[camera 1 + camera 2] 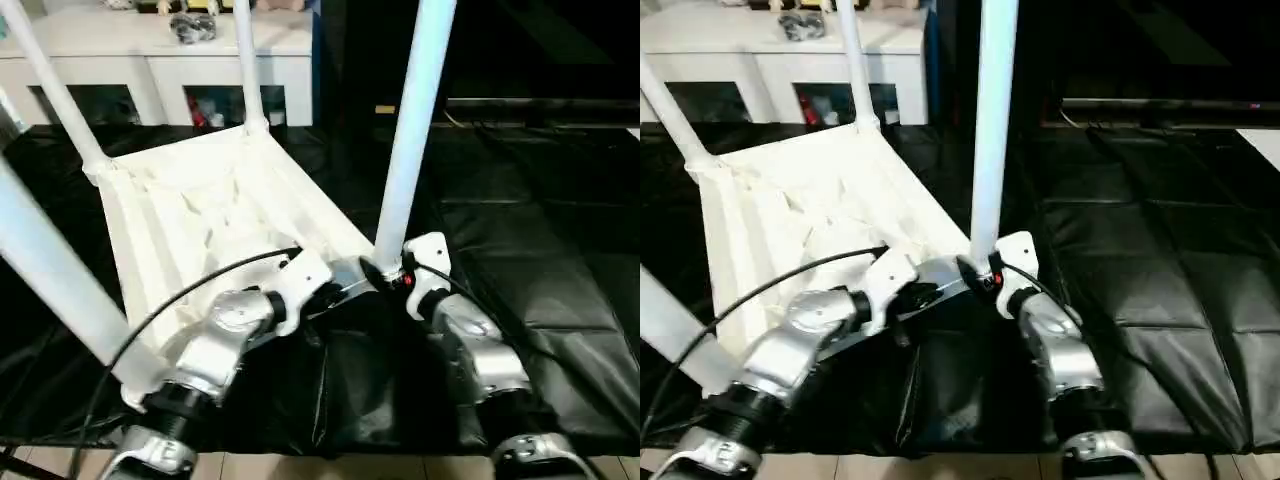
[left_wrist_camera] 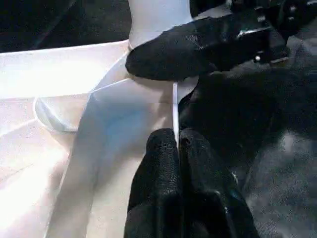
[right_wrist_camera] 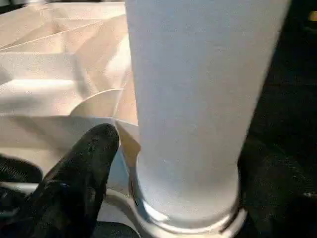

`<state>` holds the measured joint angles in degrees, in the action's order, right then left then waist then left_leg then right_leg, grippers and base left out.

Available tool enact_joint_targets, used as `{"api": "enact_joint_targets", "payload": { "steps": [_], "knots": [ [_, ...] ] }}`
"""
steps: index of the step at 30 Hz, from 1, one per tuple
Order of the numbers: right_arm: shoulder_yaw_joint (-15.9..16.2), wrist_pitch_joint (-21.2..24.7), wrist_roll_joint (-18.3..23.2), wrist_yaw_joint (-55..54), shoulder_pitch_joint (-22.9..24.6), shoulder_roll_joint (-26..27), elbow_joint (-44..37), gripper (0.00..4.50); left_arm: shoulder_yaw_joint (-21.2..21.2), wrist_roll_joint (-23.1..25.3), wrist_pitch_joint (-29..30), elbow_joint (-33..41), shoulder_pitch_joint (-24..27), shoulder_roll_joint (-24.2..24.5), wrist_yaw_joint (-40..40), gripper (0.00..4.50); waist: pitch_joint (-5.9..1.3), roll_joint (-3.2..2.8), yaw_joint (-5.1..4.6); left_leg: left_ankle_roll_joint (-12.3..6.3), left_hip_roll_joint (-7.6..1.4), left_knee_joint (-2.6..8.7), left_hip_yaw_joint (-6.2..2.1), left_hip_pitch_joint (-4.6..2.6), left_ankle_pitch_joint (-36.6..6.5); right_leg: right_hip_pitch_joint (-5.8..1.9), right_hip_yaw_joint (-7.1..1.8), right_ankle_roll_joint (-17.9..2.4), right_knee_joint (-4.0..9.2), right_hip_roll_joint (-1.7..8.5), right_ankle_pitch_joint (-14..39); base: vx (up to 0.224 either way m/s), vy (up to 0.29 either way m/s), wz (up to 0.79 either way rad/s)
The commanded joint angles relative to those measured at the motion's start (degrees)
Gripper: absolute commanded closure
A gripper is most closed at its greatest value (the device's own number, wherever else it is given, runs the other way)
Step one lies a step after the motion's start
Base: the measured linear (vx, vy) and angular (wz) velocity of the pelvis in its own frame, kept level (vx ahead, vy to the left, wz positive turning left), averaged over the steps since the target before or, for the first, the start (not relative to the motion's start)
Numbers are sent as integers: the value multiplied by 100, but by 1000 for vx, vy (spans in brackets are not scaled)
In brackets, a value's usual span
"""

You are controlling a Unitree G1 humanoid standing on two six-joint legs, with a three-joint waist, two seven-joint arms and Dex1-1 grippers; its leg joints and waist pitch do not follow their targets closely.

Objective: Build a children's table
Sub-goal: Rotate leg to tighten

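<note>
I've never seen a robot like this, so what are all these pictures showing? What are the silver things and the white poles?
The silver things are a robot's two arms. Two pictures come from cameras in its head, looking down. The other two come from small cameras on its wrists, very close up.

The robot is building a little table. The white tabletop lies upside down on a black cloth, so its ribbed underside faces up. The white poles are its legs, sticking up from the corners.

The left gripper pinches the tabletop's thin edge between its two black fingers. The right gripper is at the bottom of the near leg, where it goes into its corner socket. One black finger sits beside the leg; I can't tell whether that gripper is squeezing.

Behind stands a white cabinet.
</note>
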<state>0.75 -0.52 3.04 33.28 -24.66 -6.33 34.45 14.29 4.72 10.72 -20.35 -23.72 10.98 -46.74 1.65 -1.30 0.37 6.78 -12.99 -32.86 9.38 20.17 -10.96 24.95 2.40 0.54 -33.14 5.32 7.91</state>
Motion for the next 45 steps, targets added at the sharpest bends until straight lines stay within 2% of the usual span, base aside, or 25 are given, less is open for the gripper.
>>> {"api": "enact_joint_targets", "payload": {
  "steps": [1,5,7,11,14,16,17,24,29,30,32,35,36,37,39,40,42,45],
  "knots": [
    [364,-52,138,478,-61,81,-133,67,254,-239,-145,218,20,-74,-454,450,-312,59,22,-457,114,359,131,95,-1564,-371,-55,-1104,379,59,1771,0,0,0],
    [547,52,181,1666,-121,-572,-165,67,246,-380,-114,251,14,383,-1138,450,-316,52,61,-519,93,346,144,58,-1510,-358,-59,-1261,351,55,1557,0,0,0],
    [609,150,208,2063,-118,-748,-198,67,242,-397,-129,191,-30,518,-1318,450,-323,56,93,-549,92,340,141,67,-1361,-390,-60,-1319,320,55,1342,0,0,0],
    [675,331,320,2600,-130,-953,-248,67,274,-464,-140,102,-94,723,-1657,450,-322,78,140,-578,90,333,147,53,-1262,-394,-66,-1360,304,63,1283,0,0,0],
    [823,517,448,3144,-135,-1156,-321,101,367,-541,-123,14,-169,1001,-2167,450,-316,76,171,-545,84,337,153,46,-1275,-387,-64,-1342,305,62,1378,0,0,0],
    [847,538,468,3211,-141,-1178,-322,104,381,-556,-115,3,-183,1036,-2238,450,-308,70,188,-500,78,340,155,51,-1276,-393,-63,-1338,295,64,1409,0,0,0],
    [871,564,474,3288,-135,-1197,-346,124,395,-556,-119,-15,-200,1070,-2295,450,-307,71,190,-490,75,342,156,48,-1292,-389,-62,-1339,302,65,1428,0,0,0],
    [932,641,459,3357,-24,-1176,-502,176,376,-528,-191,-87,-241,1043,-2208,450,-318,69,218,-413,82,339,150,41,-1258,-397,-67,-1326,295,66,1385,0,0,0],
    [797,577,455,2746,127,-904,-512,190,224,-484,-226,-82,-214,717,-1478,450,-302,73,248,-355,83,346,153,35,-1343,-377,-75,-1229,329,70,1599,0,0,0],
    [759,555,440,2584,138,-837,-478,191,204,-464,-221,-74,-203,657,-1342,450,-302,82,248,-315,91,358,140,37,-1398,-386,-67,-1149,340,74,1789,0,0,0],
    [655,409,305,1904,169,-550,-298,192,142,-361,-171,-33,-160,402,-778,450,-280,77,225,-244,93,372,139,46,-1495,-358,-70,-1027,375,74,2041,0,0,0],
    [618,376,245,1585,163,-436,-220,193,119,-329,-154,-21,-149,305,-589,450,-284,88,191,-198,109,377,121,41,-1667,-349,-57,-862,408,67,2367,0,0,0],
    [492,346,232,1038,135,-182,-95,193,91,-281,-72,41,-125,119,-276,450,-285,76,168,-187,110,380,118,48,-1670,-347,-58,-833,412,73,2389,0,0,0],
    [345,403,228,448,84,67,28,193,89,-221,13,113,-101,-43,-12,450,-279,94,146,-175,116,381,117,48,-1699,-337,-49,-809,431,69,2461,0,0,0],
    [244,420,204,-90,46,326,107,193,128,-138,91,186,-69,-204,228,450,-275,107,118,-162,120,391,113,67,-1678,-341,-50,-768,433,66,2508,0,0,0],
    [216,445,158,-458,19,527,147,193,166,-74,152,232,-42,-337,406,450,-292,84,99,-134,121,398,91,91,-1591,-370,-39,-700,425,78,2520,0,0,0],
    [279,483,70,-691,12,737,117,193,228,-13,179,240,-20,-475,597,450,-292,89,73,-153,128,387,106,75,-1589,-339,-46,-728,433,61,2393,0,0,0],
    [436,426,0,-613,12,899,30,193,285,20,167,223,-12,-588,717,450,-298,81,49,-239,124,383,115,78,-1640,-337,-50,-805,423,48,2186,0,0,0]
  ]
}}
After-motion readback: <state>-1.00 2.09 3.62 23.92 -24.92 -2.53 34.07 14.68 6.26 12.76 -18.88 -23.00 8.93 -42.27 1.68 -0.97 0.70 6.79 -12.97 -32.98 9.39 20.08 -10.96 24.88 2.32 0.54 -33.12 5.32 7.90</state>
